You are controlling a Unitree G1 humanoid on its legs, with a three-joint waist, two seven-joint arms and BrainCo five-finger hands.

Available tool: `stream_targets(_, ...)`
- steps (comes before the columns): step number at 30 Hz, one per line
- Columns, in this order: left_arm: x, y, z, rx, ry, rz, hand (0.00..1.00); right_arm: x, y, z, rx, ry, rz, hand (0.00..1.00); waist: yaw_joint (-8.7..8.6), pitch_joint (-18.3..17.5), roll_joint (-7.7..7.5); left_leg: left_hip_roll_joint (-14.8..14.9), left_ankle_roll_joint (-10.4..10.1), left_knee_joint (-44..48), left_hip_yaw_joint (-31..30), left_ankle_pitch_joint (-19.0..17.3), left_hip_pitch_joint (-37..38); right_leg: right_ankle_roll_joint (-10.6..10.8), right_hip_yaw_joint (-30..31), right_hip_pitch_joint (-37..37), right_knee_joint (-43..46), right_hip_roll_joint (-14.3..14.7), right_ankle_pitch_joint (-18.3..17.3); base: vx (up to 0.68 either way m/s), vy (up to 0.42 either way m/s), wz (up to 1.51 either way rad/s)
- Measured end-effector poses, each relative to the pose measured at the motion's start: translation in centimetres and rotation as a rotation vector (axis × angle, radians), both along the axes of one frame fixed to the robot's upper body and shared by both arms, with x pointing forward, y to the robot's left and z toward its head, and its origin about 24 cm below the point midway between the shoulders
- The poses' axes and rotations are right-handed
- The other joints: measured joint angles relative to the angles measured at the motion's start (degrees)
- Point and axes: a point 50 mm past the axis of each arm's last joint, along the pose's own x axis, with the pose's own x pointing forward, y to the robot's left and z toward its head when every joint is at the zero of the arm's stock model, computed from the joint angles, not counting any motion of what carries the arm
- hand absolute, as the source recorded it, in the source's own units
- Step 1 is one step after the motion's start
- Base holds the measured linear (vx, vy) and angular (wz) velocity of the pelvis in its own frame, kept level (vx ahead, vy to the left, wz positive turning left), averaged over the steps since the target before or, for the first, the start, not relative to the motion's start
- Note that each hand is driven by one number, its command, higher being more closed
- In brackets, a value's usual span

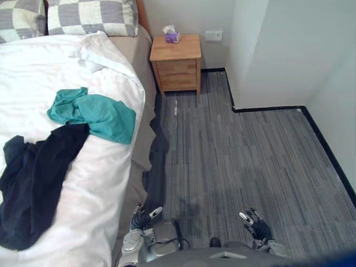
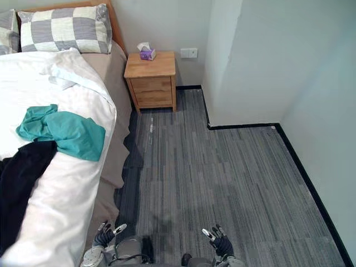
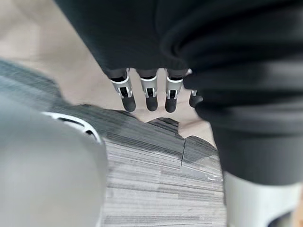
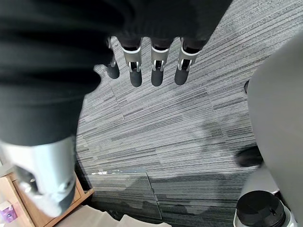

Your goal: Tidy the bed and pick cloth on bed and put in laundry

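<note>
Two hands are hanging low and empty. We are carrying the left hand (image 1: 143, 218) beside the bed's edge and the right hand (image 1: 257, 225) over the grey floor (image 1: 250, 156). Each has its fingers (image 3: 150, 92) straight and relaxed, with nothing between them.

Outward from the left hand, the white duvet (image 1: 94, 183) is rising just beside it. The black cloth (image 1: 33, 172) is lying nearest on it. The teal cloth (image 1: 97, 115) is lying beyond, its lower edge touching the black one.

Judgement: we are still moving alongside the bed, before the reach-in step, with nothing picked yet. To do it well:
- We are planning to lead with the left hand, the closer one, and to go for the black cloth first.
- We are aiming for a bunched fold rather than a flat span.
- We are closing on cloth only, so that the duvet is not dragged up with it.

The checked pillows (image 1: 92, 15) and the wooden nightstand (image 1: 176, 61) are standing well apart from the reach.
</note>
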Motion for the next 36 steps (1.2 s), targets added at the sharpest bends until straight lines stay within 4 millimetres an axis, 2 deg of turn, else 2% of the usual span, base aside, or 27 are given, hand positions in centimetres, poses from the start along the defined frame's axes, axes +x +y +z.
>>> stream_targets(1,-0.1,-0.1,-0.1,-0.005,0.002,0.001,0.0,-0.2,-0.1,0.0,-0.008,-0.001,0.004,0.0,0.05,-0.3,0.43,0.3,0.3,-1.8,0.1,1.8,0.6,0.7,0.2,0.3,0.2,0.0,-0.8,0.28,0.245,-0.07)
stream_targets(2,-0.2,0.0,-0.1,-0.006,0.003,0.004,0.0,-0.1,0.1,0.0,-0.015,0.006,0.017,0.0,0.19,-0.7,0.76,0.2,2.5,-1.8,1.6,4.9,1.1,1.8,0.6,0.6,1.1,-0.8,-1.8,0.31,0.275,-0.17)
stream_targets(3,-0.3,0.5,0.0,0.004,0.001,0.009,0.0,-0.2,0.9,-0.1,-0.014,0.012,0.056,0.0,0.34,-1.9,-1.27,-1.4,3.3,-2.1,3.5,3.5,1.8,2.7,0.6,0.3,2.3,-2.9,-1.6,0.39,0.331,-0.23)
stream_targets(5,-0.5,1.0,0.1,0.018,-0.004,0.01,0.0,-0.2,1.9,-0.2,-0.014,0.021,0.095,0.0,1.16,-2.5,-2.27,-3.4,4.3,-2.1,5.3,1.1,3.2,3.2,0.2,0.1,4.9,-5.2,-2.1,0.35,0.29,-0.28)
stream_targets(7,-0.7,0.8,0.0,0.01,0.004,0.008,0.0,-0.3,1.7,-0.2,-0.038,0.025,0.099,0.0,1.64,-3.1,-2.79,-5.3,5.0,-2.5,6.3,-2.5,6.3,4.1,0.2,-3.5,16.7,-7.3,-3.2,0.29,0.27,-0.27)
stream_targets(8,-0.8,0.8,-0.1,0.015,0.017,-0.027,0.0,-0.9,1.3,-0.3,-0.048,0.035,0.074,0.0,1.01,-3.3,-3.07,-6.7,4.9,-3.7,6.4,-3.5,8.3,4.2,0.2,-7.9,28.3,-8.2,-2.5,0.25,0.232,-0.09)
stream_targets(9,-0.9,0.9,-0.2,0.023,0.023,-0.048,0.0,-1.0,1.2,-0.2,-0.051,0.033,0.055,0.0,0.91,-3.3,-3.2,-7.6,4.9,-4.5,6.5,-3.7,9.2,4.0,0.2,-11.0,34.7,-9.1,-0.9,0.28,0.185,0.1)
stream_targets(10,-1.1,1.2,-0.3,0.033,0.04,-0.063,0.0,-0.7,1.1,-0.1,-0.059,0.017,0.044,0.0,0.02,-3.4,-3.88,-9.0,5.0,-6.3,6.1,-4.0,11.8,3.5,0.0,-16.7,45.4,-10.7,4.4,0.32,0.127,0.23)
stream_targets(11,-1.3,1.2,-0.5,0.037,0.062,-0.085,0.0,-0.4,1.0,0.1,-0.064,0.004,0.046,0.0,-0.87,-3.4,-3.87,-9.1,4.8,-7.3,5.3,-4.6,14.0,3.9,-1.3,-19.9,52.1,-11.6,4.1,0.33,0.1,0.27)
stream_targets(13,-1.5,1.3,-0.7,0.039,0.079,-0.09,0.0,-0.2,1.0,0.2,-0.069,-0.011,0.045,0.0,-1.64,-3.3,-3.89,-8.9,4.1,-8.2,4.2,-5.0,16.7,3.9,-4.4,-22.4,55.1,-12.0,0.9,0.29,0.038,0.25)
stream_targets(15,-1.2,1.1,-0.7,0.034,0.076,-0.091,0.0,0.1,0.9,0.4,-0.077,-0.039,0.047,0.0,-2.26,-3.0,-3.49,-7.8,3.3,-9.5,2.9,-6.1,20.7,3.6,-9.4,-24.4,49.4,-12.0,-3.3,0.38,-0.066,0.32)
stream_targets(16,-1.2,1.0,-0.7,0.03,0.075,-0.089,0.0,0.2,0.8,0.5,-0.08,-0.045,0.047,0.0,-2.43,-2.9,-3.25,-7.3,3.0,-9.5,2.6,-6.5,21.4,3.7,-10.6,-24.7,46.8,-11.6,-3.9,0.47,-0.157,0.5)
stream_targets(17,-1.0,0.6,-0.7,0.009,0.071,-0.073,0.0,0.7,0.4,0.7,-0.09,-0.066,0.042,0.0,-3.21,-2.3,-2.05,-5.2,2.4,-9.3,1.0,-7.7,22.4,3.2,-13.4,-25.5,38.0,-9.8,-4.0,0.35,-0.151,0.49)
stream_targets(18,-0.9,0.3,-0.7,0.002,0.067,-0.069,0.0,0.9,0.2,0.9,-0.095,-0.075,0.041,0.0,-3.43,-1.9,-1.49,-4.3,2.0,-9.4,0.3,-8.0,22.8,3.1,-14.1,-25.9,34.3,-8.8,-3.8,0.44,-0.216,0.7)
stream_targets(19,-0.5,-0.2,-0.7,-0.013,0.06,-0.072,0.0,1.3,-0.1,1.1,-0.099,-0.093,0.02,0.0,-3.84,-1.3,-0.42,-2.7,1.0,-10.2,-1.1,-8.5,24.0,2.8,-14.9,-26.5,26.4,-7.1,-1.7,0.47,-0.247,0.55)
stream_targets(20,-0.3,-0.4,-0.7,-0.018,0.059,-0.074,0.0,1.4,-0.1,1.1,-0.097,-0.095,0.014,0.0,-3.98,-1.2,-0.25,-2.4,0.7,-10.7,-1.8,-8.6,24.6,2.7,-15.0,-26.9,22.9,-6.8,0.2,0.49,-0.267,0.7)
stream_targets(21,-0.3,-0.5,-0.7,-0.022,0.06,-0.074,0.0,1.5,0.1,1.1,-0.093,-0.098,0.01,0.0,-4.44,-1.1,-0.41,-2.0,-0.8,-11.7,-2.7,-9.5,26.0,3.0,-14.2,-27.0,15.1,-6.5,4.8,0.65,-0.379,0.54)
stream_targets(22,-0.5,-1.2,-0.9,-0.044,0.079,-0.07,0.0,2.1,-0.3,1.3,-0.11,-0.115,0.009,0.0,-4.72,-0.3,0.98,-0.6,-2.1,-12.5,-3.5,-10.3,28.2,-0.4,-14.3,-25.7,15.0,-4.8,8.4,0.54,-0.313,0.41)
stream_targets(23,-0.4,-1.5,-1.0,-0.054,0.078,-0.072,0.0,2.6,-0.6,1.5,-0.125,-0.123,0.012,0.0,-4.58,-0.1,2.05,0.1,-2.2,-12.7,-3.2,-9.3,28.6,-0.5,-15.3,-25.5,16.2,-4.6,6.9,0.52,-0.31,0.31)
stream_targets(25,0.1,-2.9,-0.8,-0.08,0.055,-0.095,0.0,3.0,-0.8,1.6,-0.143,-0.125,0.005,0.0,-5.19,0.4,2.31,0.1,-3.4,-13.4,-3.3,-3.6,30.3,-2.7,-16.0,-26.5,24.2,-6.1,-0.4,0.43,-0.34,0.29)
stream_targets(27,0.3,-3.2,-0.8,-0.089,0.047,-0.102,0.0,2.9,-0.8,1.4,-0.151,-0.101,0.019,0.0,-5.01,0.3,2.47,1.3,-4.1,-11.8,-3.5,-0.2,31.4,-3.4,-16.7,-24.5,25.2,-5.2,-4.0,0.48,-0.394,0.06)
stream_targets(29,0.3,-3.2,-0.7,-0.101,0.038,-0.07,0.0,2.8,-0.8,1.1,-0.149,-0.067,0.025,0.0,-4.9,0.2,2.6,3.4,-4.9,-2.4,-4.5,2.4,28.8,-3.4,-16.8,-20.0,21.9,-3.4,-5.3,0.4,-0.323,0.05)
stream_targets(30,0.7,-2.8,-0.5,-0.102,0.016,-0.038,0.0,2.8,-0.6,1.0,-0.149,-0.054,0.04,0.0,-4.89,0.2,2.56,4.8,-5.3,7.6,-6.8,4.6,24.5,-3.4,-16.9,-17.2,19.2,-2.5,-5.6,0.35,-0.227,0.03)
stream_targets(31,0.9,-2.8,-0.1,-0.113,-0.026,0.01,0.0,2.6,-0.5,0.8,-0.162,-0.032,0.077,0.0,-4.47,0.5,2.16,6.6,-6.3,25.7,-10.0,4.2,16.1,-3.8,-16.7,-12.3,14.7,-1.2,-5.4,0.35,-0.191,-0.05)
stream_targets(33,1.2,-2.5,0.3,-0.104,-0.068,0.029,0.0,2.3,-0.4,0.6,-0.164,-0.008,0.094,0.0,-3.88,0.6,2.16,7.6,-6.7,36.9,-9.7,2.7,10.0,-4.1,-16.6,-7.4,11.7,-0.6,-5.5,0.33,-0.104,-0.25)
stream_targets(34,1.5,-2.5,0.5,-0.102,-0.087,0.027,0.0,1.9,-0.3,0.4,-0.165,0.017,0.108,0.0,-2.96,0.4,2.11,7.2,-6.2,40.4,-8.6,1.0,5.8,-4.1,-16.0,-3.1,8.6,-0.5,-5.6,0.43,-0.08,-0.39)
stream_targets(36,1.7,-2.6,0.7,-0.111,-0.106,0.019,0.0,1.7,-0.2,0.3,-0.159,0.034,0.113,0.0,-1.97,0.2,1.92,6.8,-4.9,38.4,-5.8,-1.6,2.6,-3.7,-14.9,0.4,5.9,-0.6,-5.3,0.4,-0.023,-0.43)
